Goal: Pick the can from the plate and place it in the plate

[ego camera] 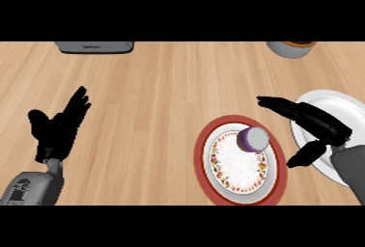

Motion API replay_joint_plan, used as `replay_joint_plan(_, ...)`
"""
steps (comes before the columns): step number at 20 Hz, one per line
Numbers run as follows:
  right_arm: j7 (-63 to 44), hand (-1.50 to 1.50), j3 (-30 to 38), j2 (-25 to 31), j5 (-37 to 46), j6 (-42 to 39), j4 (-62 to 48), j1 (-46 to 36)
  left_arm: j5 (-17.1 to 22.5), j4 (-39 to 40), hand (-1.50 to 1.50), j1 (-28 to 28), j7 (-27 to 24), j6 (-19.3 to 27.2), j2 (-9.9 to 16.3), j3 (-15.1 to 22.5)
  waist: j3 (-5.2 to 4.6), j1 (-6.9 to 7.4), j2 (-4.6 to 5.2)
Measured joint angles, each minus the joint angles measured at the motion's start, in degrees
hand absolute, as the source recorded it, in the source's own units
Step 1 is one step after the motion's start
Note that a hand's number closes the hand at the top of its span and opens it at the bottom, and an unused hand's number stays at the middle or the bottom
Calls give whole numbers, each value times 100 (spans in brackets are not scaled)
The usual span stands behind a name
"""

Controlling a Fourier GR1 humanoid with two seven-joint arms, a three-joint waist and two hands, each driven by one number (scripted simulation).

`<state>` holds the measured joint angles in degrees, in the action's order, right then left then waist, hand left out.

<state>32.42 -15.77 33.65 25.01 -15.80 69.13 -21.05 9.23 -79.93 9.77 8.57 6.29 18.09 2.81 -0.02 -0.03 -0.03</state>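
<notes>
Can is the task's thing, though it is the smallest item here, so size order puts it last. Largest is the wooden counter, which bears everything; on it, just left of the right hand, lies the red-rimmed plate with a flowered inner ring; under and behind that hand lies the white plate, partly covered by the hand and its grey forearm; the 2 plates sit close, edges near each other.

Left hand shows at the view's left, well apart from both plates, fingers straight and up, open and resting above its grey forearm; it holds nothing. Right hand is spread wide, fingers stretched toward the left over the white plate's near edge, thumb hanging lower toward the red plate's right rim; nothing sits between thumb and fingers.

Far from both hands, at the top edge, a grey appliance is cut off at the upper left, and a grey cup with an orange inside is cut off at the upper right.

Smallest: the can, purple-sided with a pale top, stands on the red plate's upper right part, just left of the right hand's fingers and apart from them.
</notes>
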Motion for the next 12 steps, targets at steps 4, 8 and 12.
replay_joint_plan(4, -561, -150, -95, -92, 433, -103, 226, -111, -42, -75, 0, -73, 31, -85, 13, -67, 1, 12, -1)
replay_joint_plan(8, -790, -150, -137, -139, 851, -255, 251, -162, -107, -218, 0, -22, 249, -86, -45, -101, 1, 17, 0)
replay_joint_plan(12, -1107, -150, -203, -351, 1197, -504, 373, -232, -171, -144, 0, -119, 84, -171, -108, -205, 1, 17, 0)
